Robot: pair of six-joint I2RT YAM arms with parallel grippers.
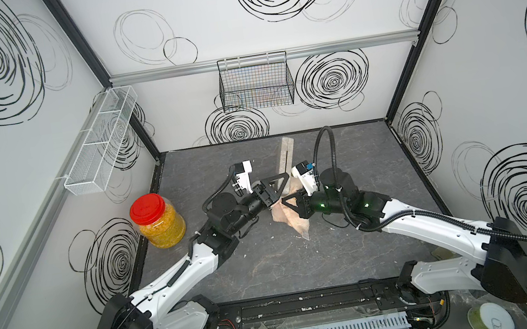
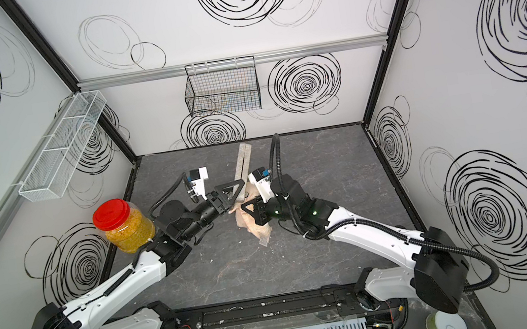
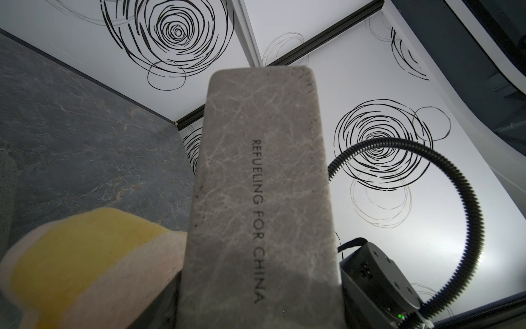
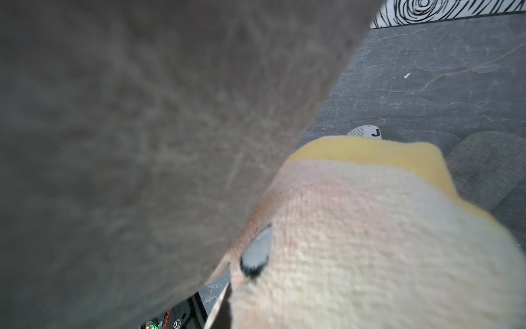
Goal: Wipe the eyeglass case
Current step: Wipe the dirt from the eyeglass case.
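Note:
The eyeglass case (image 1: 286, 155) (image 2: 243, 163) is a long grey marbled box printed "REFUELING FOR CHINA" (image 3: 262, 185). My left gripper (image 1: 274, 186) (image 2: 231, 191) is shut on its near end, and the case slants up toward the back wall, off the table. A pink, cream and yellow cloth (image 1: 293, 219) (image 2: 253, 225) is bunched in my right gripper (image 1: 290, 202) (image 2: 249, 208), which is shut on it. The cloth (image 4: 355, 242) presses against the case's side (image 4: 142, 142) close to the left gripper. It also shows beside the case as a cloth fold (image 3: 85, 256). The left gripper's jaws show in part in the left wrist view.
A jar (image 1: 157, 220) with a red lid and yellow contents stands at the table's left edge. A white mesh shelf (image 1: 99, 144) hangs on the left wall and a black wire basket (image 1: 255, 83) on the back wall. A round white container (image 1: 490, 317) sits at the front right.

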